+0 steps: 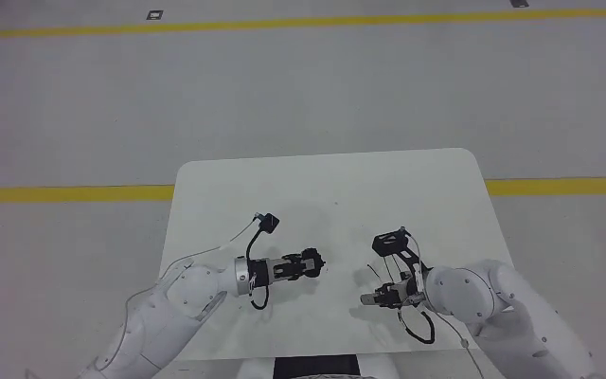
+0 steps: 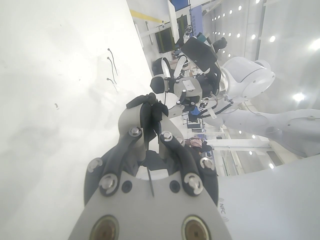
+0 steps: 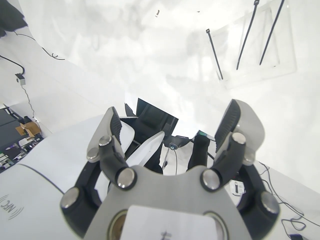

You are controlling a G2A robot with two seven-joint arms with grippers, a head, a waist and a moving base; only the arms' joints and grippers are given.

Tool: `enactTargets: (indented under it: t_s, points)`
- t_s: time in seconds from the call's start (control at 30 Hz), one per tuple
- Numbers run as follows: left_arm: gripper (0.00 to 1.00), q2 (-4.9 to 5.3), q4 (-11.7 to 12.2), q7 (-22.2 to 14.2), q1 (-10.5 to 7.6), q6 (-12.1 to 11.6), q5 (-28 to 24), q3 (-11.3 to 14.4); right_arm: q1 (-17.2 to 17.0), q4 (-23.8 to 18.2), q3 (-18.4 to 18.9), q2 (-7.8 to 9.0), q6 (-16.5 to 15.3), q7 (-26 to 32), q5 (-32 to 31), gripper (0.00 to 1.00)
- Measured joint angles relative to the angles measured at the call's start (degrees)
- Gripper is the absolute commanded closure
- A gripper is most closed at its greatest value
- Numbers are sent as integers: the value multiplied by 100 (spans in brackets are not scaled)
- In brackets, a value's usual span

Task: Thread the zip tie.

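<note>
At the near left of the white rectangular table point(image 1: 331, 180), the left gripper point(image 2: 150, 106) hovers low over the surface with its fingers pressed together on what looks like a thin black plastic zip tie point(image 2: 150, 181). A short run of the strap pokes back from between the fingers toward the palm, and the rest is bunched out of sight at the tips, so I cannot tell which end leads. Across from it, at the near right of the table, the right gripper point(image 3: 173, 109) has its ribbed fingers spread wide with nothing between them. Just beyond it three more black zip ties point(image 3: 246, 33) lie side by side, apart from one another, on a clear plastic sheet point(image 3: 285, 51) that rests flat on the table, each with its small square head at the far end and its tail pointing back toward the right gripper. A tie like this is likely very light, slick and springy. It should bend easily along its length, stiffen only over a short free stretch, and slip or twist under a loose pinch. The sound place to hold it is probably close behind the tapered tail tip, so that the tip stays straight. The second hold belongs on the strap right beside the head, leaving the slot open and square to the tip. A grip far back would let the tail wag and miss the slot.
</note>
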Motion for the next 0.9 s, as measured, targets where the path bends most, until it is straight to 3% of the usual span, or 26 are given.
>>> enactTargets:
  t_s: [0.9]
  points:
    - [100, 0, 0, 0, 0, 0, 0, 0, -130, 140, -23, -17, 0, -205, -68, 0]
